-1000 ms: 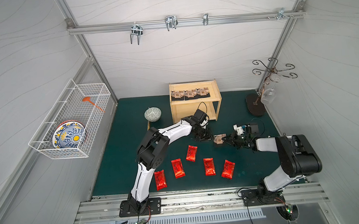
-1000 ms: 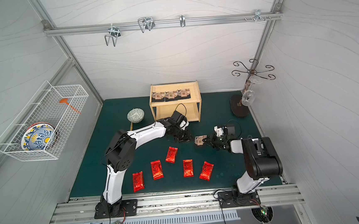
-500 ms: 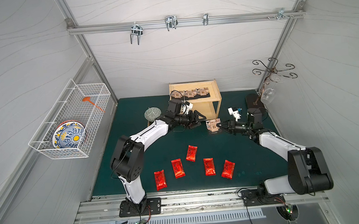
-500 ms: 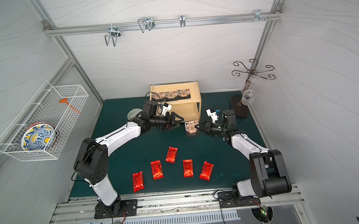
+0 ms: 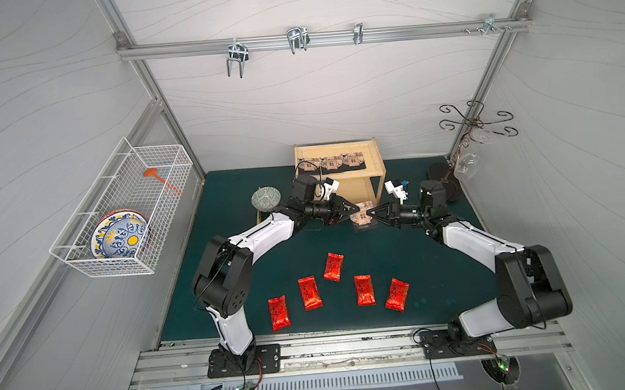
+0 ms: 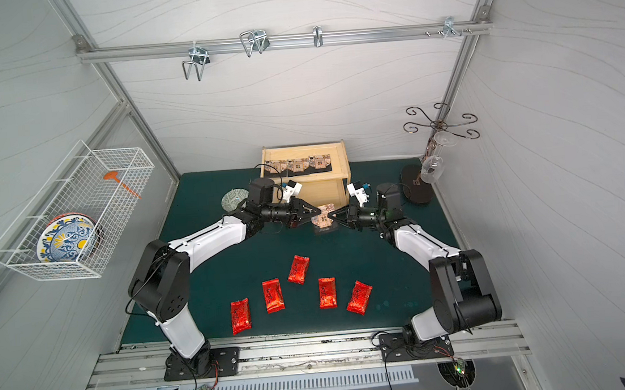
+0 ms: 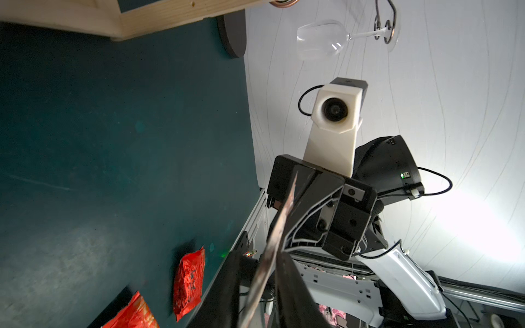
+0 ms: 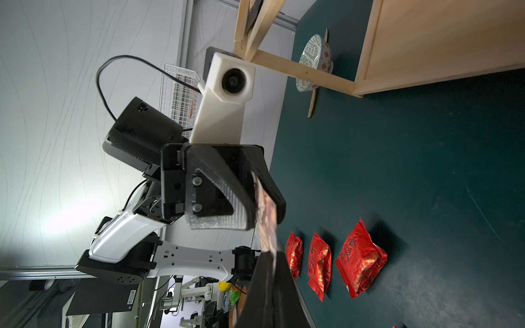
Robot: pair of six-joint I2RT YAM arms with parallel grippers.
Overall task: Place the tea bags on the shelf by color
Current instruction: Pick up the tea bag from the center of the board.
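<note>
Here the beige tea bag (image 5: 362,218) hangs in the air just in front of the shelf (image 5: 375,161), clear of the worktop (image 5: 440,269). It is a flat squarish packet with a brown pattern and a dark edge, and both wrist views show it edge-on. The right end effector (image 5: 371,213) has its black fingers pressed together on one side of it. The left end effector (image 5: 356,212) meets it nose to nose from the opposite side, its fingers close on either face of the same packet; whether they actually press it I cannot tell. Both arms reach forward and inward, white forearms sloping towards each other, black wrists roughly level. Three more beige tea bags (image 5: 330,163) lie in a row on the shelf's top tier, which is pale wood with a raised rim. Five red tea bags (image 5: 364,289), glossy crinkled foil, lie apart on the dark green worktop nearer the arm bases.
</note>
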